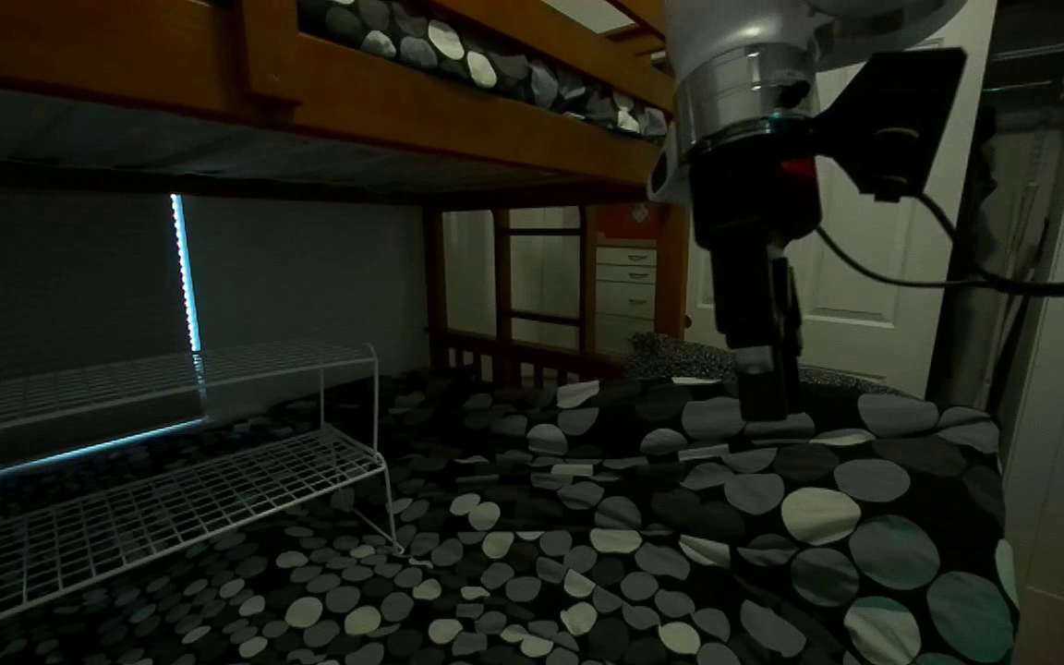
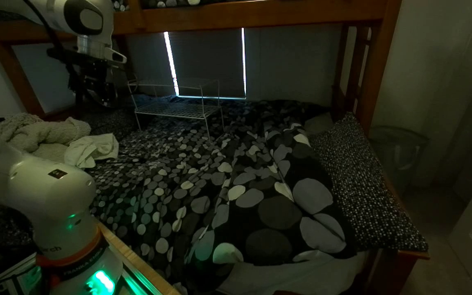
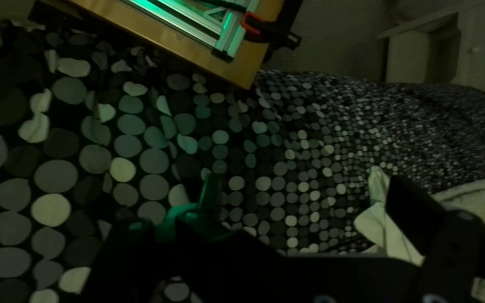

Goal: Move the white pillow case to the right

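Hanging above the bedding [image 2: 240, 196], the claw [image 3: 303, 183] holds nothing, its fingers [image 3: 411, 206] well apart in the wrist view. The case [image 2: 92, 149] lies crumpled at nine o'clock in an exterior view, with the blanket [image 2: 43, 131] at ten o'clock from it, close enough that I cannot tell whether they touch or overlap; the wrist view shows the case toward four o'clock, partly hidden by a finger. A poor pinch seems the likeliest failure: the case looks limp, so a claw that stops high may catch only a thin fold and lose it on the way. Going too low would be no safer, since the bedding probably gives, and the fingers could nip its fabric and drag both along. The blanket is nearly as pale as the case, so in this dim light a descent aimed slightly toward ten o'clock might take the wrong thing. If right means three o'clock in that view, the rack [image 2: 174, 110] stands near the path, at two o'clock from the case; a carry drifting that way could snag on its wires. Too low a lift may leave a corner trailing, stretching the case instead of moving it.
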